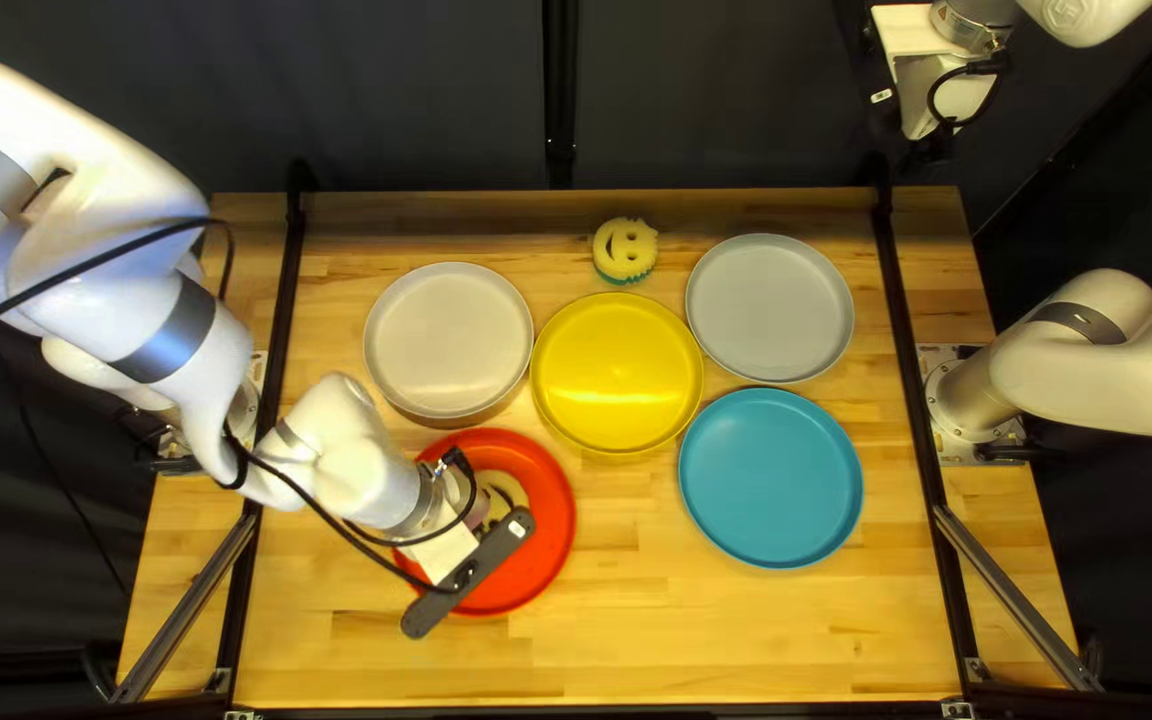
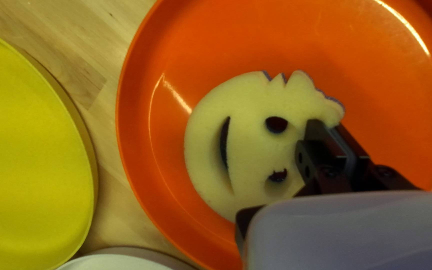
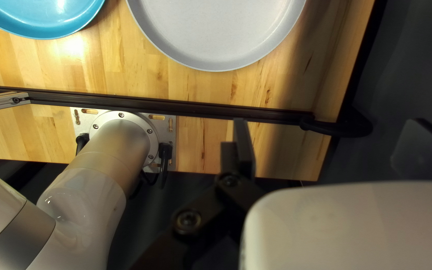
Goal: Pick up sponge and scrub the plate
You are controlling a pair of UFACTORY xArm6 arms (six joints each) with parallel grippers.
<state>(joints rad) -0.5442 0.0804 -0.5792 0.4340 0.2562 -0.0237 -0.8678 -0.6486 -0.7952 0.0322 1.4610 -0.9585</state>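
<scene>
- Pinching the smiley sponge (image 2: 236, 105) by its toothed edge, left claw (image 1: 438, 550) pressed nearly together.
- Sponge face up in red plate (image 1: 552, 534), near its middle.
- Right claw (image 1: 930, 96) spread, nothing in it, off past tabletop's (image 1: 630, 654) far edge.
- Yellow plate (image 1: 616, 374) in the middle; off-white plate (image 1: 448, 334), grey plate (image 1: 770, 307), blue plate (image 1: 771, 478) around it.
- Second smiley sponge (image 1: 626, 248) on tabletop just beyond yellow plate.

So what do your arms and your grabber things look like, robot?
My left arm and right arm are shiny white and rounded, with silvery-grey bands. Black cables run along the left one. My left gripper and right gripper are black, with little round screws.
</scene>
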